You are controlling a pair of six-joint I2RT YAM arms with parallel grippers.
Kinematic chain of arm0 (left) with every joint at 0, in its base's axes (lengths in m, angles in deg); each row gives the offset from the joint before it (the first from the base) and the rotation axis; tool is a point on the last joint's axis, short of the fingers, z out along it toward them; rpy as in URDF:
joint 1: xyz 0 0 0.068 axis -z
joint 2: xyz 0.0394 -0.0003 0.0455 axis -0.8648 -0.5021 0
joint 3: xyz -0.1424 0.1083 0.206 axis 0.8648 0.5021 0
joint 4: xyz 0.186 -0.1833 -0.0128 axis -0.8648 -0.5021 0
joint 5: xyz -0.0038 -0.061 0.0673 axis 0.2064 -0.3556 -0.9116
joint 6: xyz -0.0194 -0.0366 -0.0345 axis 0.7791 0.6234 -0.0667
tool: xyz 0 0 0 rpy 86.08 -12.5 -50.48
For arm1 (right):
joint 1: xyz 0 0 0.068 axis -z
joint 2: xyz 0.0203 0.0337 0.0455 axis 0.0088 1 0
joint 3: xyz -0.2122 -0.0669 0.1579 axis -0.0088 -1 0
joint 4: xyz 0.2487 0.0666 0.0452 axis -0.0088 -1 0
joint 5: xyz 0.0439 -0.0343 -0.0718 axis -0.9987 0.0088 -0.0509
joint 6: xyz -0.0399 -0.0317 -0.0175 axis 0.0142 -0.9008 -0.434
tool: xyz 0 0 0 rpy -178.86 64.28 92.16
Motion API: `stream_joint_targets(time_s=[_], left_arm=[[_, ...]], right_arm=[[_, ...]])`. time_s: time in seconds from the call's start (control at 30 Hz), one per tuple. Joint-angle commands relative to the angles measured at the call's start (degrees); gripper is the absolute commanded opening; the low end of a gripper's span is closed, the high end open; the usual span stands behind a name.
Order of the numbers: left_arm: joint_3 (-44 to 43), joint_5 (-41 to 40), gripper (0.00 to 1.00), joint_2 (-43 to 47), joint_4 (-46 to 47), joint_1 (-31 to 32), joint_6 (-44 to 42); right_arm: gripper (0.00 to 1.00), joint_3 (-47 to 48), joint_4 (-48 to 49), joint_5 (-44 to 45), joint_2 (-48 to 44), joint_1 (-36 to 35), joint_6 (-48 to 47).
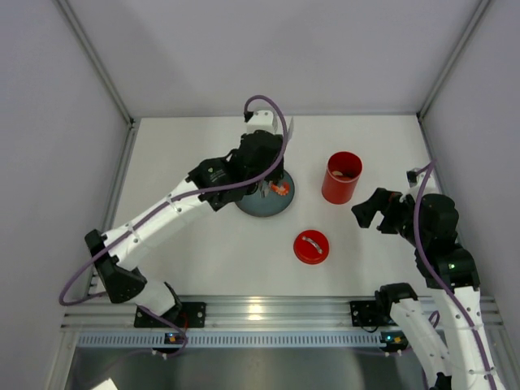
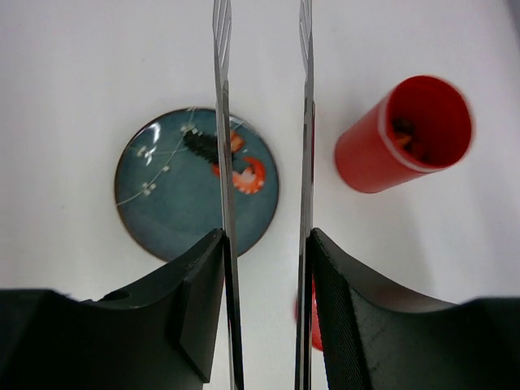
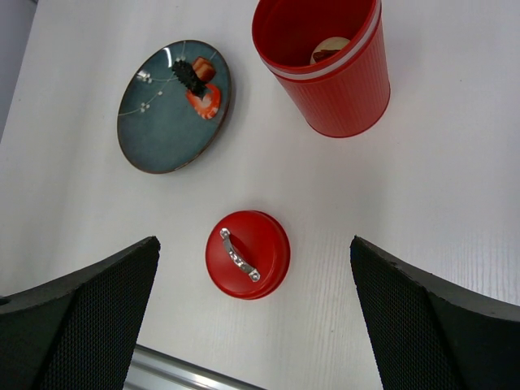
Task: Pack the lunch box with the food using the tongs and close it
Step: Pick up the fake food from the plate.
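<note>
Tongs (image 2: 221,122) clamped in left end effector (image 2: 266,244) above plate (image 2: 162,219); right end effector (image 3: 253,248) spread wide, empty.

white tabletop (image 1: 203,260), pale grey enclosure walls (image 1: 268,49), aluminium rail (image 1: 268,313) at near edge

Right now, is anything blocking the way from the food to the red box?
Nothing visible stands between the plate and the open box; the lid lies off that line, nearer the arms.

Three downward views, lunch box (image 1: 342,184) shared
</note>
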Motion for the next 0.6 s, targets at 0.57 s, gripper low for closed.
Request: stream_joint_targets(time_s=[0.57], left_arm=[[9.2,12.3,0.50,-11.6,2.8,-11.3,4.5]], right_arm=[[1.00,2.6,1.0,-0.2,0.6,0.5,-0.8]])
